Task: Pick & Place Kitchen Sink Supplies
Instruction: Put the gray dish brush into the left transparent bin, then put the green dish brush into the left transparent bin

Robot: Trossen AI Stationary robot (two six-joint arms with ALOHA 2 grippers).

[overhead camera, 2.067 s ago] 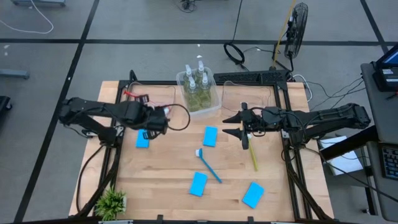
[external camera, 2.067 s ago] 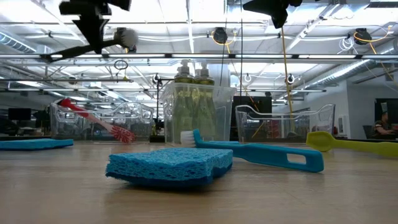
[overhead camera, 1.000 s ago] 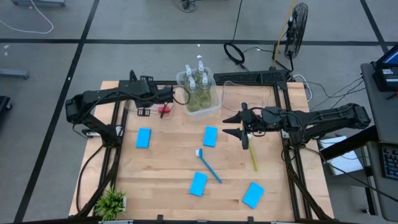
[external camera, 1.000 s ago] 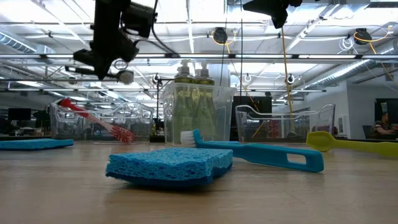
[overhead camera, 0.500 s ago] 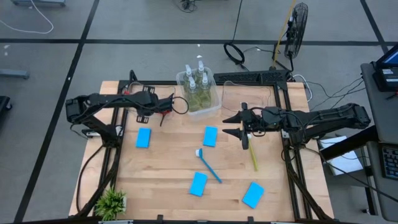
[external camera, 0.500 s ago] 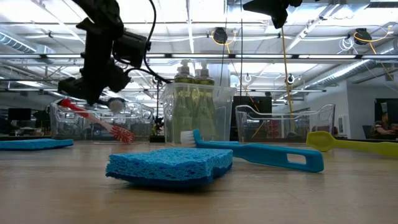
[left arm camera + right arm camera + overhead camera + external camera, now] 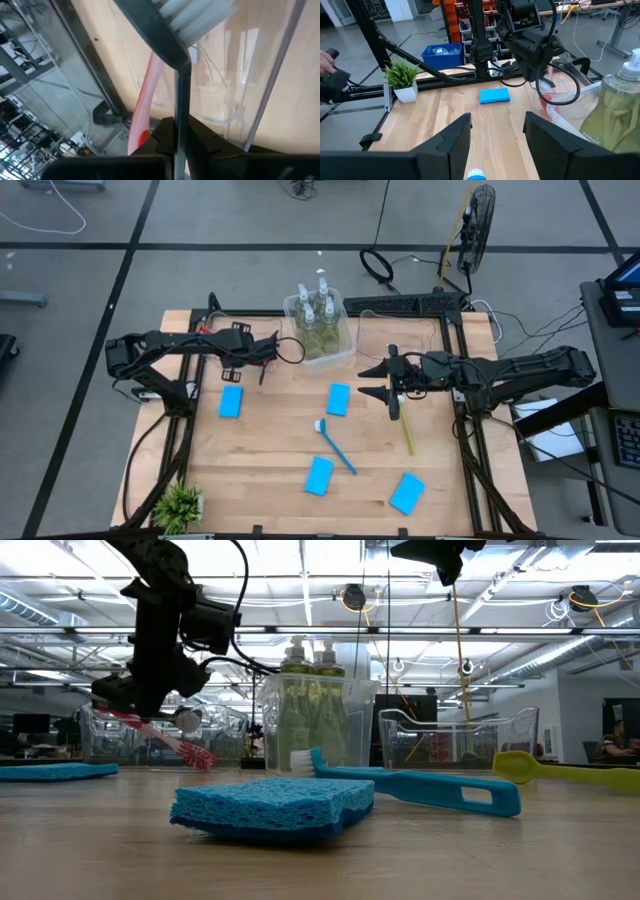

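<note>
Wooden desk [image 7: 260,450] planks carry the scattered supplies, with an open workshop floor all around. At the far edge a clear bin [image 7: 322,345] holds the four soap bottles [image 7: 316,310], upright and crowded together. Just beside it, toward the left arm, a second clear bin [image 7: 110,735] holds the red brush [image 7: 160,737], which leans with its bristles down. The left pincer [image 7: 266,360] hangs over that bin, clamped on the handle of a dark grey brush [image 7: 172,35]; in the left wrist view its white bristles point away from the fingers, with the red handle lying beyond. The right pincer [image 7: 492,137] hovers over the middle of the desk with its fingers spread and nothing between them; the white bristles of the blue brush show beyond it. The yellow brush [image 7: 405,430] lies close under the right arm. The blue brush [image 7: 337,445] lies slantwise near the centre. Four light-blue sponges rest flat and well apart: one [image 7: 231,402] near the left arm, one [image 7: 338,398] at the centre, and two [image 7: 319,475] [image 7: 406,492] toward the near edge. A small potted plant [image 7: 178,505] stands at the near left corner.
</note>
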